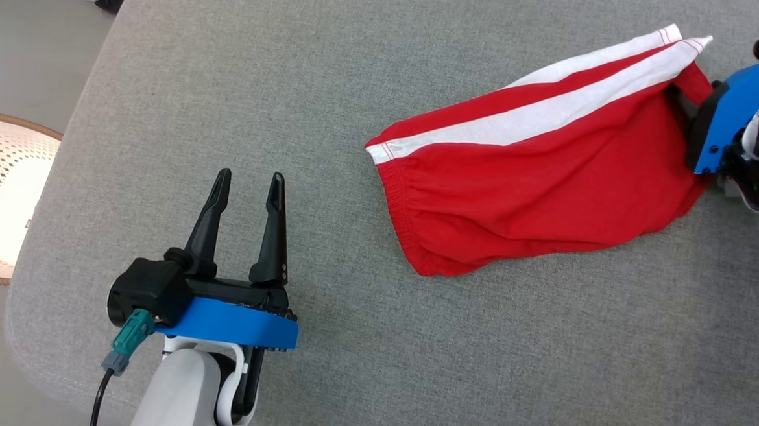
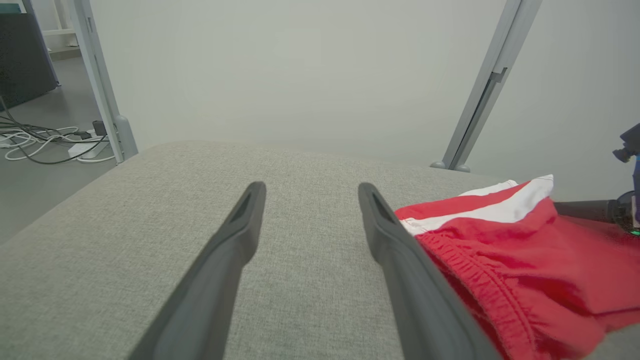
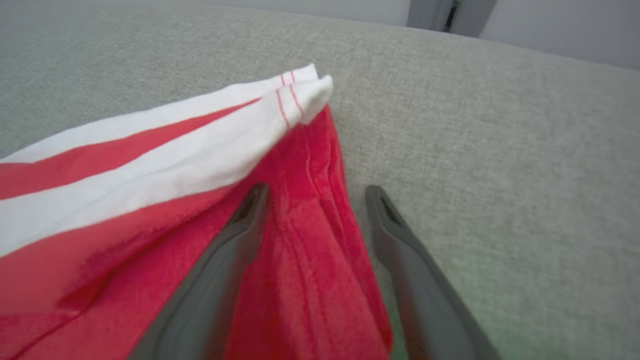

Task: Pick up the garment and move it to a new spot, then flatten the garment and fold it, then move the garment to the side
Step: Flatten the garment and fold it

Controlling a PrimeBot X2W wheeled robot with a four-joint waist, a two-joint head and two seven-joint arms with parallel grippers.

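The left arm rises from 7 o'clock in the head view, and the left gripper (image 1: 251,175) points its fingers toward 12 over the grey woven-fabric cushioned surface (image 1: 346,78). The right arm enters at 3 o'clock. There are two grippers and one garment: red shorts with white side stripes (image 1: 533,179), lying rumpled at 2 o'clock. The left jaws stand wide apart and empty. The right gripper (image 3: 315,190) is also spread wide, straddling the shorts' leg hem. One finger is over red cloth, the other over bare surface, clamping nothing.

One garment (image 1: 532,159), two tools (image 1: 251,177) (image 3: 317,192), one grey cushion (image 1: 282,82).
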